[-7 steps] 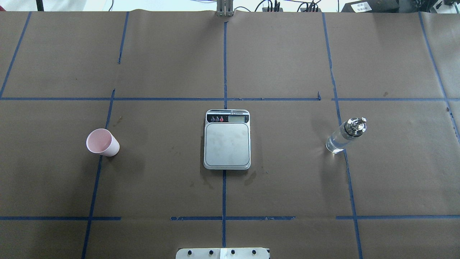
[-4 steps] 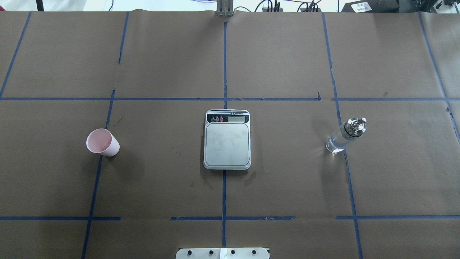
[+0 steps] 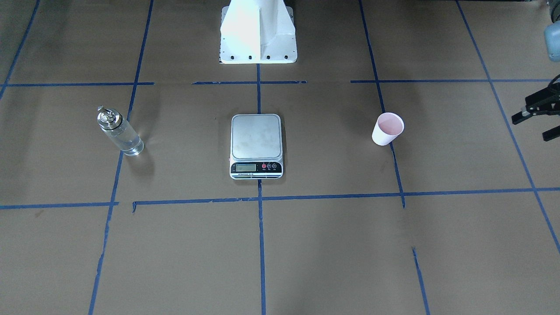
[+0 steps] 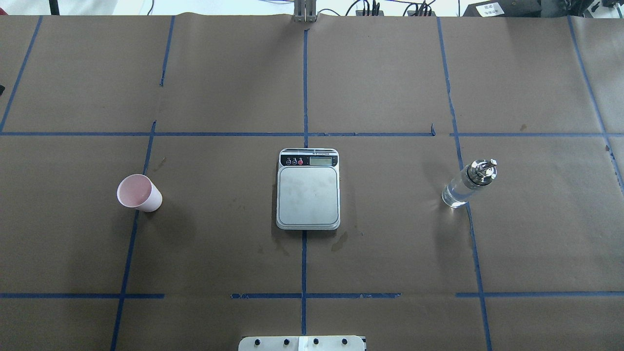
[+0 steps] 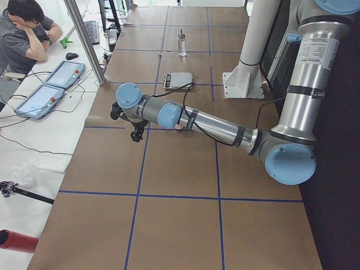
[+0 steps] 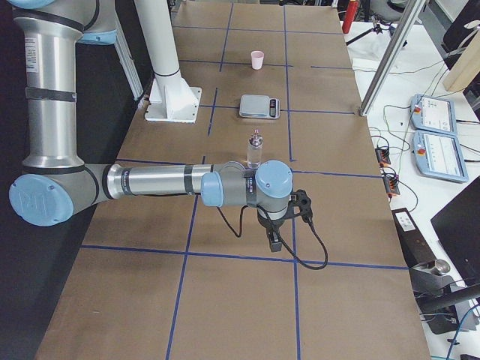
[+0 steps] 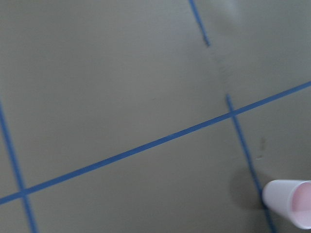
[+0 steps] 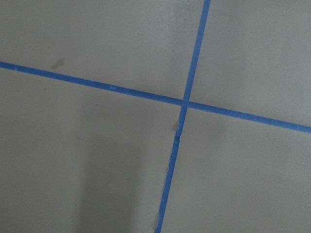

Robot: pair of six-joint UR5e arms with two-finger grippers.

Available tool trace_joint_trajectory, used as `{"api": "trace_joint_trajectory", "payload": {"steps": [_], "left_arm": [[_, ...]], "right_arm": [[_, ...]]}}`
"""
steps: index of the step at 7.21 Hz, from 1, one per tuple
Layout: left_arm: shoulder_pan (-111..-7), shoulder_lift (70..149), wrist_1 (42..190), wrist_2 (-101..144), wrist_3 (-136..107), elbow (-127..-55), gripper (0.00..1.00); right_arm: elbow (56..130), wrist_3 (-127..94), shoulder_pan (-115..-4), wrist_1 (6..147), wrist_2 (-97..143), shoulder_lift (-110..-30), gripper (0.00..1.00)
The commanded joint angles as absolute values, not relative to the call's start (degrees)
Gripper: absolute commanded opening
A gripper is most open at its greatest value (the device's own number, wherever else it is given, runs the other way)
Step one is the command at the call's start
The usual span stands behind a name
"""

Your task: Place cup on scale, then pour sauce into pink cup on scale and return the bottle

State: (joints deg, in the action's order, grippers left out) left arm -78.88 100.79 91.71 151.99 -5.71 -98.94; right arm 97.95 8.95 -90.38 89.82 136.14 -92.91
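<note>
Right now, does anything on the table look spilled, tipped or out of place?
Nothing is tipped or spilled: the cup and bottle stand upright, and the scale sits square with a bare platform. Only a few dark blotches mark the brown paper beside the scale; wet or dry, I cannot tell.

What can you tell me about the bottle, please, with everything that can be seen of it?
The bottle is a slim cylinder of clear glass with a shiny silver pourer cap. Clear liquid shows through the glass; its level is hard to tell. It stands upright on the brown paper of the table, at a blue tape line, well apart from the scale, on the robot's right side. Only the table touches it.
</note>
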Motion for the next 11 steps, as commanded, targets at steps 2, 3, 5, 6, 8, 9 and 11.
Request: {"api": "trace_joint_trajectory", "payload": {"steps": [2, 3, 5, 6, 8, 9, 11], "left_arm": [[-71.65, 99.94, 95.07, 141.53, -23.57, -106.15, 1.00], [-68.32, 98.19, 101.54, 140.37, -34.17, -106.43, 1.00], [-58.41, 92.66, 116.83, 132.40, -53.00, -106.44, 1.00], [-53.84, 92.55, 117.68, 128.10, -62.57, -107.65, 1.00], [-48.36, 92.55, 117.60, 122.53, -67.93, -108.20, 1.00], [-47.21, 92.64, 117.60, 121.21, -68.46, -107.58, 1.00], [-44.92, 92.90, 117.51, 119.36, -68.47, -105.92, 1.00]], "right_arm": [[98.00, 8.79, -89.91, 89.65, 136.32, -92.81, 1.00], [98.00, 8.70, -89.91, 89.56, 136.23, -92.81, 1.00], [98.09, 8.61, -89.91, 89.65, 136.23, -92.81, 1.00], [98.09, 8.53, -89.91, 89.65, 136.23, -92.73, 1.00], [98.09, 8.44, -89.91, 89.65, 136.67, -92.72, 1.00], [98.09, 8.44, -89.91, 89.74, 136.93, -92.81, 1.00], [98.09, 8.17, -89.91, 89.74, 137.11, -92.72, 1.00]]}}
